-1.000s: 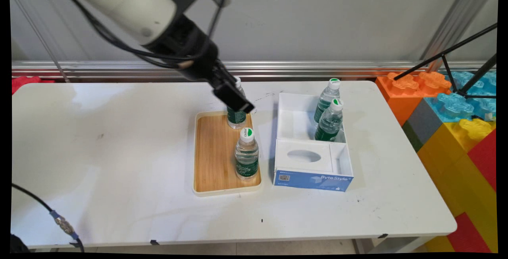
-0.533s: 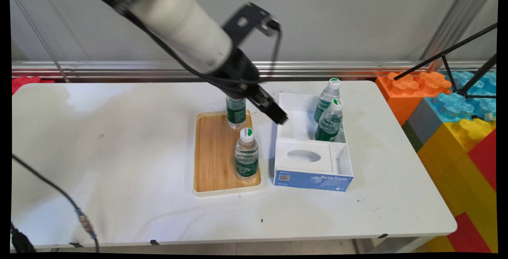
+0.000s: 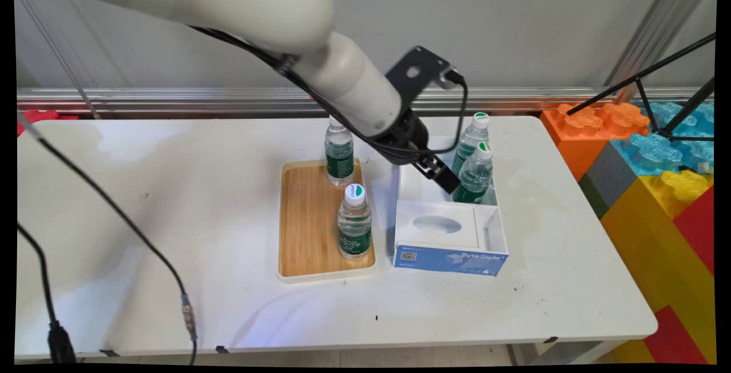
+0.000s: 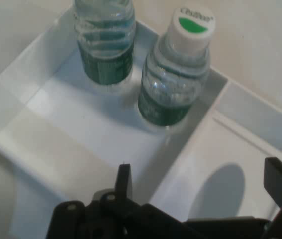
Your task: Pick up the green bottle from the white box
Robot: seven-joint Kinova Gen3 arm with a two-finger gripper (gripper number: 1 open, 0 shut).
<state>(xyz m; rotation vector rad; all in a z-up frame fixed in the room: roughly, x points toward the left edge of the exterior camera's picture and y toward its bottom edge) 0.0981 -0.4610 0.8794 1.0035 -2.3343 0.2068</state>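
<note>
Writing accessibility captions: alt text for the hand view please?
The open gripper hangs empty over a white box, pointing at two water bottles standing in it, the nearer bottle white-capped, the other bottle cropped at the top.

Four water bottles are counted: two (image 3: pixel 340 153) (image 3: pixel 354 223) on the one wooden tray (image 3: pixel 305 219), two (image 3: pixel 470 142) (image 3: pixel 475 174) in the one white box (image 3: pixel 451 230). One bench (image 3: pixel 171 201) is seen, and one claw (image 3: pixel 451 181).
</note>
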